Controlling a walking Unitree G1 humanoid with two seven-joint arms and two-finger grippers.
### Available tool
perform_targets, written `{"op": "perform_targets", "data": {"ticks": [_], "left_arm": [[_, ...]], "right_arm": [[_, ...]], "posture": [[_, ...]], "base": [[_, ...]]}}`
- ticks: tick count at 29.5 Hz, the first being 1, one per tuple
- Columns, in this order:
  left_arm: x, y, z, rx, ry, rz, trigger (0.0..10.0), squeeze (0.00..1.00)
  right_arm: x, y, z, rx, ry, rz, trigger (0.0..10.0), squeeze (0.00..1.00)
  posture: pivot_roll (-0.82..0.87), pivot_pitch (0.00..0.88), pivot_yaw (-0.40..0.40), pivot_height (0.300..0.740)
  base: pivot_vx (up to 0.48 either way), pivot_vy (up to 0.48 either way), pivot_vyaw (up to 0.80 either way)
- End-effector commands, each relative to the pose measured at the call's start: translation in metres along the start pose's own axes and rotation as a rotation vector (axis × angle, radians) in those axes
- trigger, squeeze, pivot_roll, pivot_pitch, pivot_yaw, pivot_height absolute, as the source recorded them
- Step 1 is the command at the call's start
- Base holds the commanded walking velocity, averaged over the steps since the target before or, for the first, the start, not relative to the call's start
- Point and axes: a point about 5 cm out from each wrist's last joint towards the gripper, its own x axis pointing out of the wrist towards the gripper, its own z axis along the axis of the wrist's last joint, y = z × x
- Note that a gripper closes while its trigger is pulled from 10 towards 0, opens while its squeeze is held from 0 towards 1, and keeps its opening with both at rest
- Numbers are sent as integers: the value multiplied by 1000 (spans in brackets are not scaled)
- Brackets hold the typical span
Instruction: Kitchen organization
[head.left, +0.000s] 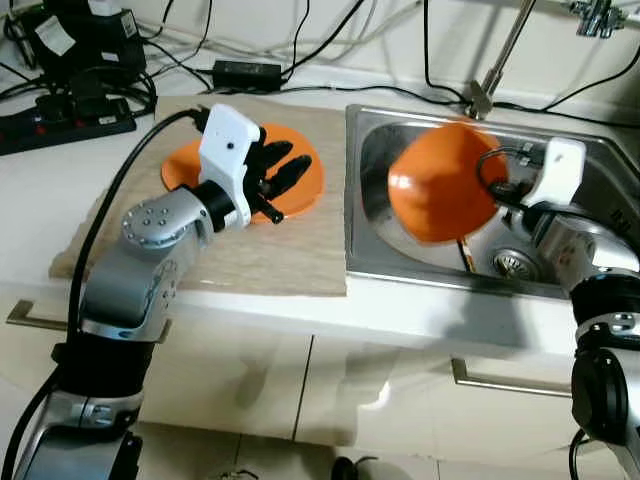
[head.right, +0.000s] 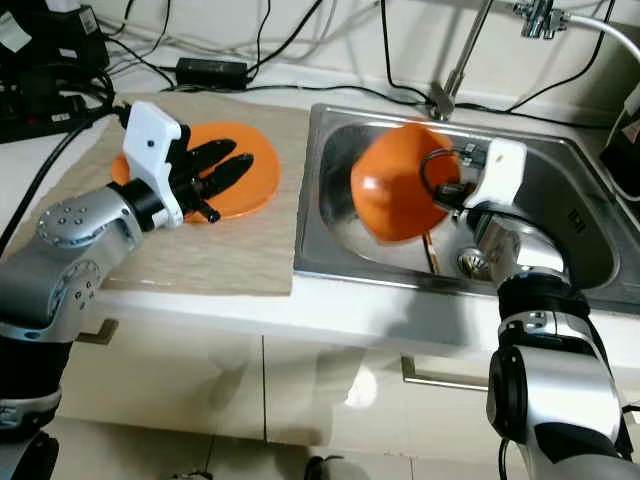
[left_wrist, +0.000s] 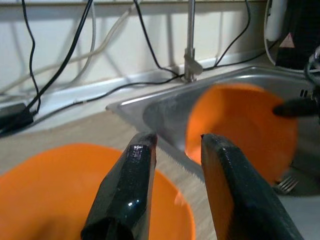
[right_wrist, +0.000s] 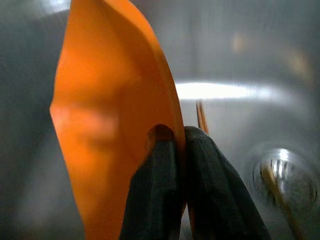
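Right claw (head.left: 492, 172) pinched shut on rim of orange plate (head.left: 440, 184), held on edge over the sink (head.left: 590, 150) set in the worktop (head.left: 30, 200); plate tilted, underside facing left and front, rim between both fingers (right_wrist: 155, 195). Below it, drain (head.left: 515, 263) and a fork (left_wrist: 286, 184) on the sink floor; tap (head.left: 495, 75) at the back edge. Left claw (head.left: 285, 170) narrowly open, holding nothing, over second plate (head.left: 305, 185) lying flat on mat (head.left: 270, 255) left of the sink. Cables (head.left: 330, 45) and power strip (head.left: 60, 125) along the back left corner.
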Motion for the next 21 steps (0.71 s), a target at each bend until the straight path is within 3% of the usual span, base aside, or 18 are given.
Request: {"op": "perform_targets", "data": {"ticks": [1, 5, 8, 9, 10, 11, 21], "left_arm": [[0, -1, -1, 6, 3, 6, 10000, 0], [-4, -10, -6, -14, 24, -67, 10000, 0], [-6, -17, -8, -18, 36, -135, 10000, 0], [-7, -20, -8, -19, 38, -160, 10000, 0], [-8, -21, -8, -25, 40, -174, 10000, 0], [-9, -23, -8, -35, 43, -194, 10000, 0], [-10, -20, -5, -40, 36, -192, 10000, 0]], "right_arm": [[0, -3, 4, 0, 22, 0, 10000, 0], [3, 3, -19, -13, 145, 56, 10000, 0], [3, 4, -23, 6, 148, 64, 10000, 0], [4, 4, -24, 12, 146, 63, 10000, 71], [4, 3, -25, 11, 143, 55, 10000, 463], [4, 2, -25, 33, 136, 47, 10000, 1000], [3, -6, -16, 65, 92, -3, 10000, 1000]], "posture": [[-9, 61, -89, 740], [-7, 67, -95, 740], [-6, 75, -95, 740], [-7, 74, -94, 740], [-6, 76, -94, 740], [-4, 76, -94, 740], [0, 73, -95, 740]], "base": [[0, 0, 0], [0, 0, 0], [0, 0, 0], [0, 0, 0], [0, 0, 0], [0, 0, 0], [0, 0, 0]]}}
